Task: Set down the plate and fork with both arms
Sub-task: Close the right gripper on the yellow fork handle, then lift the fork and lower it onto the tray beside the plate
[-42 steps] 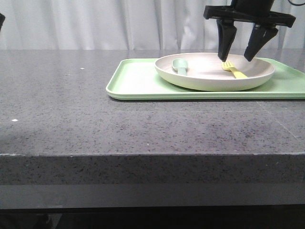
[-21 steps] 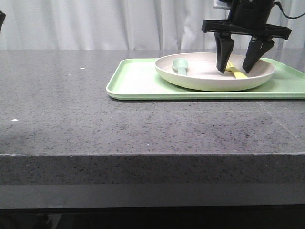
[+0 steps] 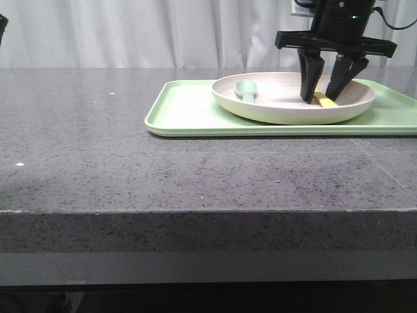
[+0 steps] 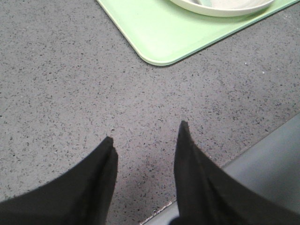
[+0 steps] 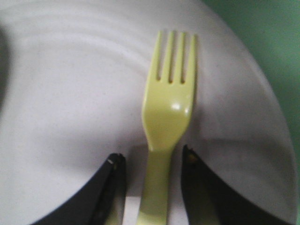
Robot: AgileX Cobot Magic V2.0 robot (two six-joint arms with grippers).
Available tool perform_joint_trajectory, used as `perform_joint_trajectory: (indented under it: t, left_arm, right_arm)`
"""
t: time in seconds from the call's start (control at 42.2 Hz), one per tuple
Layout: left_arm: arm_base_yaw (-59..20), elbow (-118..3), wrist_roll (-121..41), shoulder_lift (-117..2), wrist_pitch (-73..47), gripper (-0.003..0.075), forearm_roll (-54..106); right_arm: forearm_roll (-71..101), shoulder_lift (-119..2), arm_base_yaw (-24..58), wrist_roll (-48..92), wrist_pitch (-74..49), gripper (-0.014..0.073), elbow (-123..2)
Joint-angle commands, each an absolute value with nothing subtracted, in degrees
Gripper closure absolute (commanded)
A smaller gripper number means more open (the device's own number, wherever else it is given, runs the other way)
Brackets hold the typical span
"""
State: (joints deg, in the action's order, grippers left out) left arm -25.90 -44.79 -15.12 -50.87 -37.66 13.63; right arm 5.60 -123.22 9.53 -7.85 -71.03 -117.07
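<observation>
The off-white plate (image 3: 280, 107) lies on a light green tray (image 3: 189, 111) at the back right of the table. The pale yellow fork (image 3: 324, 100) lies in the plate's right half. My right gripper (image 3: 319, 99) is down in the plate, its jaws straddling the fork's handle. In the right wrist view the fork (image 5: 169, 108) lies on the plate (image 5: 70, 117) with a small gap between the handle and each finger of the gripper (image 5: 152, 157); it is open. My left gripper (image 4: 145, 136) is open and empty over bare table near the front edge.
A green-grey spoon (image 3: 247, 90) lies in the plate's left half. The tray's corner (image 4: 159, 33) and the plate's rim (image 4: 225, 8) show beyond the left gripper. The grey stone table (image 3: 98, 150) stretches left of the tray. A curtain hangs behind.
My right gripper has come down into the plate and its jaws have narrowed around the fork's handle. The plate, fork and spoon have not moved.
</observation>
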Motion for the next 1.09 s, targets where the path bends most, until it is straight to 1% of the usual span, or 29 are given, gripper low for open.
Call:
perform_joint_trajectory:
  t: [0.0, 0.332, 0.522, 0.83, 1.067]
  left_arm:
    - [-25.8, -46.4, -15.2, -50.2, -33.5, 0.0425, 14.4]
    - [-25.8, -46.4, -15.2, -50.2, -33.5, 0.0425, 13.2]
    - [-25.8, -46.4, -15.2, -50.2, -33.5, 0.0425, 13.2]
    - [-25.8, -46.4, -15.2, -50.2, -33.5, 0.0425, 13.2]
    - [-25.8, -46.4, -15.2, -50.2, -33.5, 0.0425, 13.2]
  right_arm:
    - [5.2, -120.0, 9.6, -7.2, -76.6, 0.0404, -118.8]
    - [5.2, -119.2, 9.6, -7.2, -76.6, 0.0519, -118.8]
    - [5.2, -117.0, 9.6, -7.2, -76.6, 0.0517, -118.8]
    - [3.8, -107.9, 9.1, -5.2, -76.6, 0.0517, -118.8]
    - [1.3, -103.6, 5.7, -5.2, -76.6, 0.0517, -118.5]
